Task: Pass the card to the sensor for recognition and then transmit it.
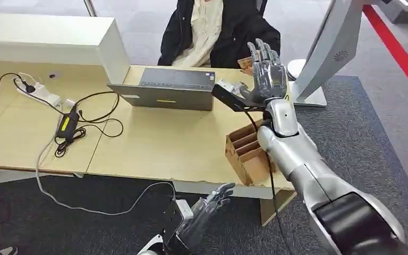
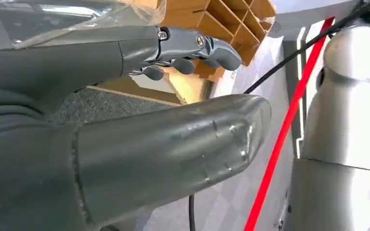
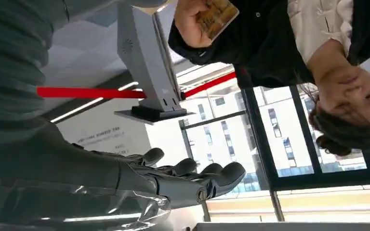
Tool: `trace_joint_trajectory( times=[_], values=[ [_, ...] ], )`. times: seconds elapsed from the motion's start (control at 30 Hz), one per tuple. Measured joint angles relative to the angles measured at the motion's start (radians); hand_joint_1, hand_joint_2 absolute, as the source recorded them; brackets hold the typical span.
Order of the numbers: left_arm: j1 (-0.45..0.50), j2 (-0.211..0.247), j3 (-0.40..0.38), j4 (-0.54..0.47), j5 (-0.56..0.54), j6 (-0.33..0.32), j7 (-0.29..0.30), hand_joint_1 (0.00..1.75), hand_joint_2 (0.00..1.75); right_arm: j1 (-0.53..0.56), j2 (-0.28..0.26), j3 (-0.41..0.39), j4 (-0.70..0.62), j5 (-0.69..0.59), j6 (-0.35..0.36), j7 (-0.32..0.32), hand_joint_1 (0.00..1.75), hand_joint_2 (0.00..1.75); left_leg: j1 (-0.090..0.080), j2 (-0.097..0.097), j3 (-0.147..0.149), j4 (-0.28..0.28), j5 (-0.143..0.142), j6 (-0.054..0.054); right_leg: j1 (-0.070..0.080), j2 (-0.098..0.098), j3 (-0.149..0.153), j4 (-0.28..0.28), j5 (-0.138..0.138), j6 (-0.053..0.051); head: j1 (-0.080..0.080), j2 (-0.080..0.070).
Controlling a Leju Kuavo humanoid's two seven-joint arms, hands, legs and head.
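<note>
A person's hand holds the yellowish card [image 3: 215, 16]; in the head view a corner of the card [image 1: 243, 63] shows just behind my right hand [image 1: 267, 74]. That hand is raised over the table's far right corner, in front of the seated person [image 1: 212, 29], fingers straight and apart, holding nothing. The white sensor stand [image 1: 329, 50] rises just right of it on a flat base [image 3: 151, 113]. My left hand [image 1: 204, 211] hangs below the table's front edge, fingers [image 2: 197, 44] spread and empty.
A wooden slotted box [image 1: 246, 154] sits at the table's right front corner, under my right forearm. An open grey laptop [image 1: 164, 90] stands mid-table. A power strip [image 1: 37, 93], an adapter [image 1: 65, 124] and cables lie on the left. A red barrier belt [image 1: 398, 50] runs at right.
</note>
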Motion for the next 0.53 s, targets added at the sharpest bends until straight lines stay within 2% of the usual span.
trace_joint_trajectory(
  times=[0.07, 0.13, 0.2, 0.23, 0.37, 0.43, 0.53],
  values=[
    [0.002, 0.0, 0.001, 0.002, -0.006, 0.006, 0.003, 0.0, 0.0, 0.018, 0.003, -0.027, -0.034, 0.023, 0.0, -0.066, 0.0, 1.75, 0.0, 0.0, 0.0, 0.0, 0.0, 0.0, 0.0, 0.0, 0.0, 0.0, 0.0, 0.0, 0.001, 0.0],
    [0.007, 0.001, 0.007, 0.003, -0.021, 0.022, 0.013, 0.0, 0.0, 0.057, 0.027, -0.086, -0.096, 0.029, -0.001, -0.202, 0.0, 1.75, 0.0, 0.0, 0.0, 0.0, 0.0, 0.0, 0.0, 0.001, 0.0, 0.0, 0.0, 0.0, 0.0, 0.0],
    [0.014, 0.001, 0.016, 0.003, -0.04, 0.041, 0.024, 0.0, 0.0, 0.114, 0.058, -0.15, -0.184, -0.02, -0.004, -0.319, 0.0, 1.75, 0.0, -0.001, 0.0, 0.0, 0.0, 0.0, 0.0, 0.0, 0.001, 0.0, 0.0, 0.0, 0.0, 0.0],
    [0.02, 0.002, 0.024, 0.003, -0.052, 0.053, 0.03, 0.0, 0.0, 0.146, 0.073, -0.175, -0.243, -0.073, -0.005, -0.355, 0.0, 1.75, 0.001, -0.002, 0.001, 0.0, 0.0, 0.0, 0.0, -0.001, 0.001, 0.0, 0.0, 0.0, 0.0, 0.0],
    [0.044, 0.008, 0.051, 0.0, -0.087, 0.107, 0.054, 0.0, 0.0, 0.286, 0.114, -0.252, -0.47, -0.369, -0.008, -0.395, 0.0, 1.75, 0.001, -0.002, 0.0, 0.0, 0.0, 0.0, 0.001, -0.001, 0.001, 0.0, -0.001, 0.0, 0.0, 0.0],
    [0.06, 0.014, 0.065, -0.011, -0.096, 0.13, 0.066, 0.0, 0.0, 0.371, 0.124, -0.289, -0.588, -0.53, -0.008, -0.442, 0.0, 1.75, 0.001, -0.002, 0.001, 0.0, 0.0, 0.0, 0.001, -0.001, 0.001, -0.001, -0.001, 0.0, 0.0, 0.0],
    [0.075, 0.021, 0.08, -0.022, -0.1, 0.144, 0.073, 0.0, 0.0, 0.479, 0.139, -0.334, -0.738, -0.642, -0.009, -0.494, 0.0, 1.75, 0.0, -0.002, 0.0, 0.0, 0.0, 0.0, 0.001, -0.001, 0.001, -0.001, -0.001, 0.0, 0.001, 0.0]
  ],
)
